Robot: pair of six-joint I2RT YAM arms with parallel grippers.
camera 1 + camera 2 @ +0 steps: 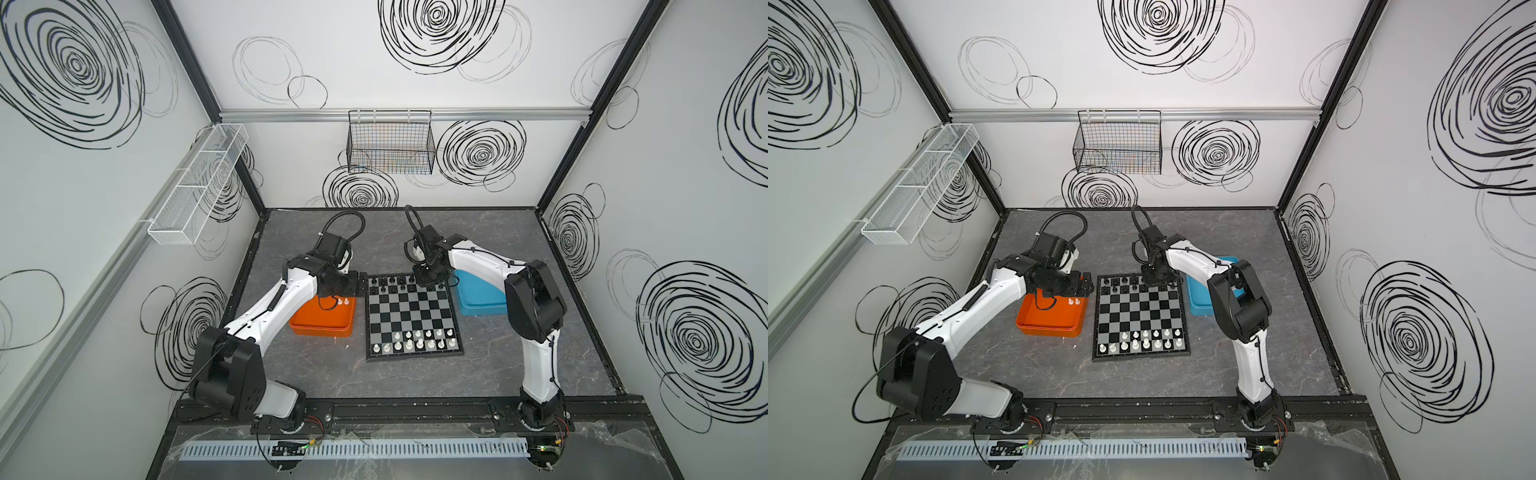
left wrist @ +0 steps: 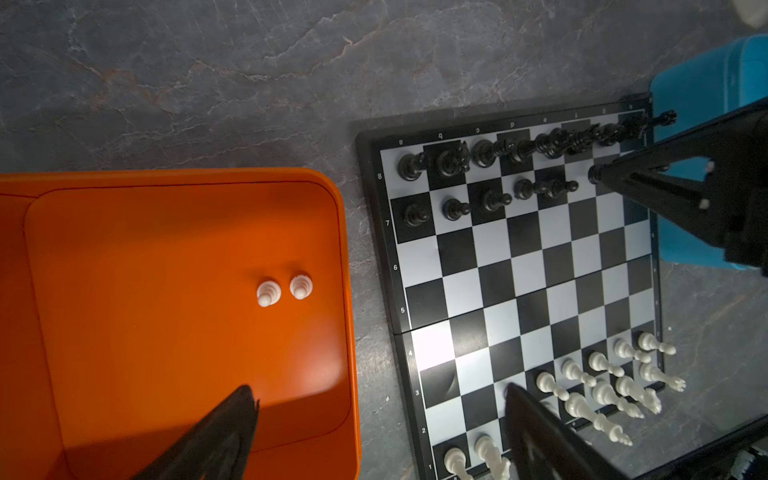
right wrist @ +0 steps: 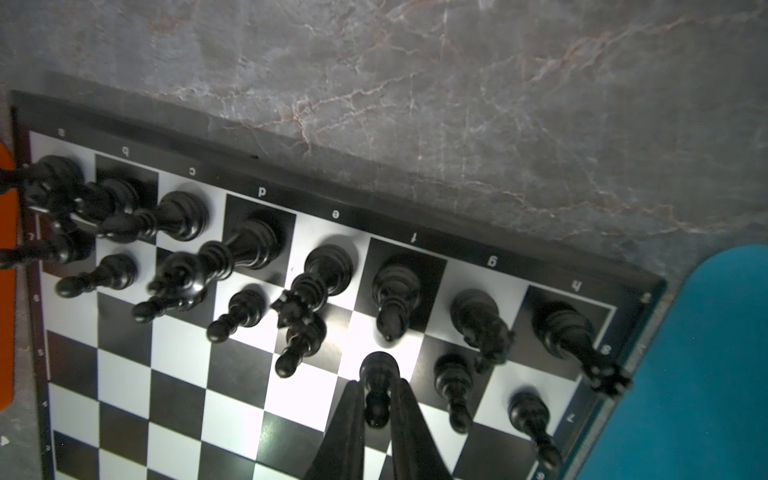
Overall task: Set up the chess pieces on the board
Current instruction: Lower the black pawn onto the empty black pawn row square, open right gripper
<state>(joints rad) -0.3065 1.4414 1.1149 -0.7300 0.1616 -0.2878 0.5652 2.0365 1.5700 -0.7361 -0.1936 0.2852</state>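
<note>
A: Where is the chessboard [image 1: 411, 316]?
B: Flat on the bench [image 1: 415, 382], a little below the middle in both top views.
A: And the pieces?
B: The black pieces [image 1: 390, 283] stand in the two rows along the board's upper edge. The white pieces [image 1: 419, 343] stand in the two rows along its lower edge.
A: Is anything being handled?
B: Yes. The right end effector [image 3: 377, 382] is clenched on a black pawn [image 3: 378, 368]. The right wrist view shows a finger tight against each side of the pawn's upper part. Its base sits on a light square in the second row, under the letter f.
A: How does that look from above?
B: That end effector [image 1: 428, 279] points down at the board's upper right part and hides the pawn there.
A: And the other arm?
B: The left end effector [image 1: 362, 286] is released, jaws spread wide, grasping nothing. It hangs by the board's upper left corner. In the left wrist view one finger is above the orange tray [image 1: 316, 330] and the other above the board.
A: What does that tray hold?
B: Two white pawns [image 2: 269, 293], upright and just beside each other. In a top view they stand near the tray's upper right corner.
A: Anything else?
B: A blue tray [image 1: 478, 303] lies just right of the board's upper half, partly under the right arm.
</note>
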